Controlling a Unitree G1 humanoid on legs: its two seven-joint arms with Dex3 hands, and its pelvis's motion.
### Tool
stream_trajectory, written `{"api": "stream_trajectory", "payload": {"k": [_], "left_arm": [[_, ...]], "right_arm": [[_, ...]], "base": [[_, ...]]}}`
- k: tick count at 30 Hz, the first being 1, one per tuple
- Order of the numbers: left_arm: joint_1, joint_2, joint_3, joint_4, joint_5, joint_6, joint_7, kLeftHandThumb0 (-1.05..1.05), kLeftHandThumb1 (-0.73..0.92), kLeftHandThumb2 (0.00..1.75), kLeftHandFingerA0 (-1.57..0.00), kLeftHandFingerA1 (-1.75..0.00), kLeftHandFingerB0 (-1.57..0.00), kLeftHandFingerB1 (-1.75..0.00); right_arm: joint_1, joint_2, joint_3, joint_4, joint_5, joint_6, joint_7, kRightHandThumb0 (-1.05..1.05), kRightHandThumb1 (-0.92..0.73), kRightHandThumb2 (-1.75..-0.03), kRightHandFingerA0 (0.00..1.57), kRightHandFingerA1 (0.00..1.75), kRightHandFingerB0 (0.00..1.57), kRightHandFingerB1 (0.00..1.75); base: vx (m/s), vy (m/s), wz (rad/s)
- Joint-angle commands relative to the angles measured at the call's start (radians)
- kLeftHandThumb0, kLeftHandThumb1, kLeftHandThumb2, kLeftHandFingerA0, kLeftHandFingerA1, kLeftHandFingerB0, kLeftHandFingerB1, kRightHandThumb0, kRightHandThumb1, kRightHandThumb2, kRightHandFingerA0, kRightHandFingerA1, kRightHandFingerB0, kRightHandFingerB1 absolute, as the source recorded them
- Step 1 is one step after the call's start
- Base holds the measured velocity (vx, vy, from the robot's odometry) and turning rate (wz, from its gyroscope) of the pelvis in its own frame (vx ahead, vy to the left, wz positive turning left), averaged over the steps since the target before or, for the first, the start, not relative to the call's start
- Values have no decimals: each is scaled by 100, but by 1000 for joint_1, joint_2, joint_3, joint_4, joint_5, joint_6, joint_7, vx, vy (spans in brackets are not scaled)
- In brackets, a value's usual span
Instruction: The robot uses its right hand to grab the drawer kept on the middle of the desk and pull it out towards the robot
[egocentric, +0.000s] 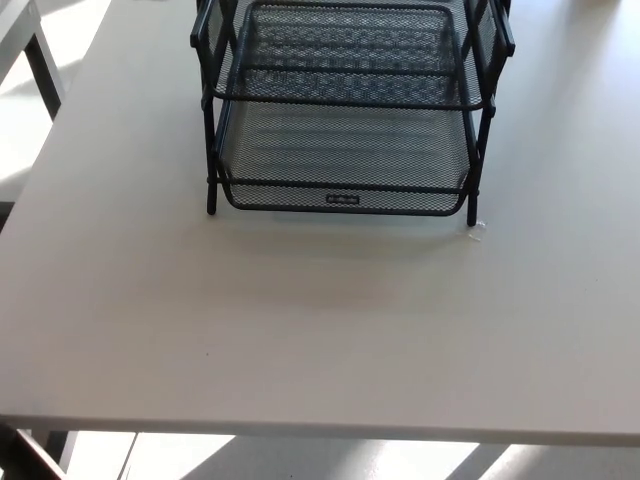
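A black wire-mesh drawer rack (345, 110) stands on the white desk (320, 330) at the top middle of the head view. Its lower drawer (345, 160) sits inside the frame, with a small label plate (342, 199) on its front rim. An upper mesh tray (345, 50) lies above it, and the rack's top is cut off by the picture edge. No hand or arm of mine shows.
A small clear scrap (477, 230) lies on the desk by the rack's front right leg. The desk's front edge (320, 432) runs across the bottom, with sunlit floor below. Part of another white table (25, 40) shows at the top left.
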Motion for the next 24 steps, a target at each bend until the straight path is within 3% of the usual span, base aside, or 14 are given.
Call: {"api": "stream_trajectory", "payload": {"k": [1,2,6,7,10,11,12,13,15,17,20,21,23,24], "left_arm": [[47,153,12,-165,74,-218,-61,-30,56,56,-79,-88,-78,-56],[51,155,12,-168,69,-219,-59,-29,56,56,-79,-87,-79,-55],[61,164,10,-189,66,-204,-59,-30,57,56,-79,-86,-79,-55],[59,163,8,-183,61,-207,-58,-30,56,56,-80,-86,-79,-56],[57,167,11,-179,55,-212,-62,-30,55,56,-80,-86,-80,-56],[55,168,11,-176,55,-214,-62,-29,55,56,-81,-87,-80,-55],[55,169,11,-175,57,-215,-61,-30,55,56,-80,-87,-79,-56],[53,169,11,-170,58,-221,-62,-29,55,56,-80,-86,-79,-56],[52,166,13,-166,56,-231,-63,-28,55,56,-81,-88,-80,-58],[52,170,13,-168,62,-231,-66,-29,55,56,-79,-88,-79,-58],[51,170,12,-166,73,-227,-62,-30,56,56,-78,-87,-79,-58],[55,168,14,-168,68,-224,-65,-29,55,56,-78,-88,-79,-58],[56,166,15,-167,59,-225,-70,-29,55,56,-78,-88,-79,-57],[57,164,16,-170,58,-216,-71,-30,55,56,-79,-88,-79,-57]], "right_arm": [[79,-173,-45,-135,-22,11,16,-76,-54,-85,60,71,21,41],[90,-185,-70,-152,2,31,35,-66,-59,-58,57,63,30,30],[91,-219,-92,-171,9,118,73,-71,-60,-59,41,65,26,31],[86,-257,-130,-134,48,73,107,-67,-47,-82,33,62,17,41],[118,-328,-177,-197,64,119,168,-68,-59,-59,37,60,24,29],[147,-346,-204,-236,65,124,159,-70,-47,-85,44,67,20,43],[167,-357,-221,-257,62,124,147,-71,-61,-59,44,59,26,29],[193,-375,-260,-301,68,150,153,-72,-49,-85,28,60,15,41],[203,-394,-363,-387,133,247,207,-64,-59,-59,14,56,20,28],[217,-423,-354,-450,76,316,221,-76,-50,-83,6,56,12,40],[241,-381,-493,-601,141,349,215,-62,-43,-77,26,75,14,40],[262,-392,-493,-642,88,332,187,-62,-55,-57,59,94,24,29],[276,-395,-500,-682,20,300,135,-64,-53,-57,70,96,26,30],[293,-410,-532,-769,-17,311,130,-66,-59,-59,83,120,23,29]], "base": [[0,0,0],[0,0,0],[0,0,0],[0,0,0],[0,0,0],[0,0,0],[0,0,0],[0,0,0],[0,0,0],[0,0,0],[0,0,0],[0,0,0],[0,0,0],[0,0,0]]}}
